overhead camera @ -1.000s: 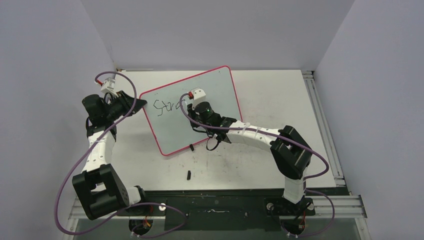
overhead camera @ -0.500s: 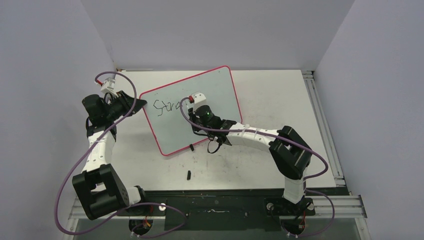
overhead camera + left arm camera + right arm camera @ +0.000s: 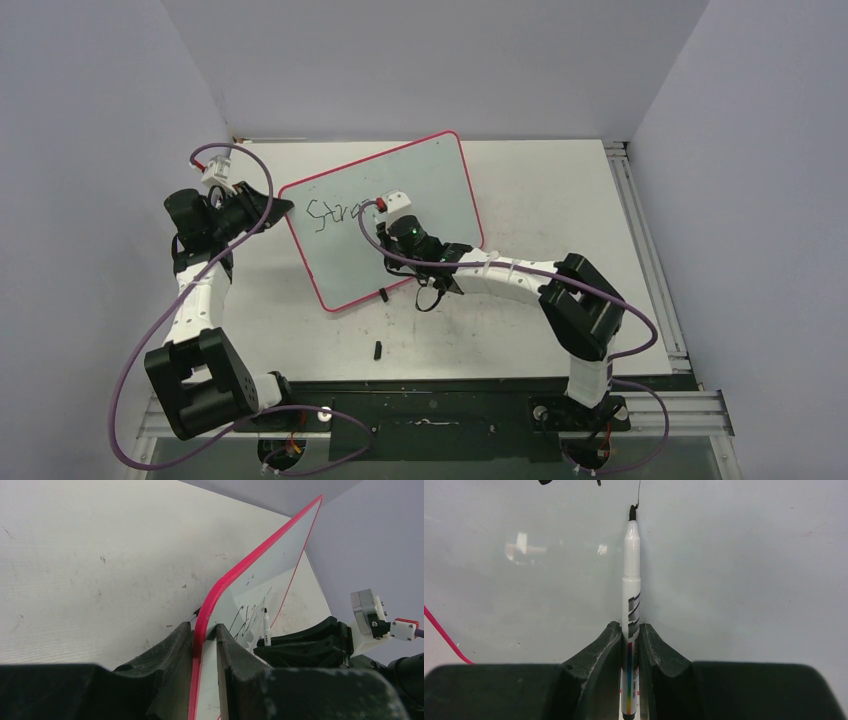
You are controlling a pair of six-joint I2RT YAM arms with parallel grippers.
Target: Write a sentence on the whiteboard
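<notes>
The whiteboard, glossy with a pink rim, lies tilted across the table. My left gripper is shut on the rim at its left corner; in the left wrist view both fingers of the left gripper pinch the pink edge. The sentence is a few black handwritten letters at the board's upper left, partly hidden by my right wrist. My right gripper is shut on a white marker, whose black tip touches the board at the end of a thin stroke. The marker also shows beside the script.
A small black cap lies on the scuffed tabletop between the arms' bases. A black foot sits at the board's near edge. Grey walls close in on three sides, and a metal rail runs along the right.
My right gripper has slid the marker a little toward the near edge of the board. The left gripper and the board have not moved.
</notes>
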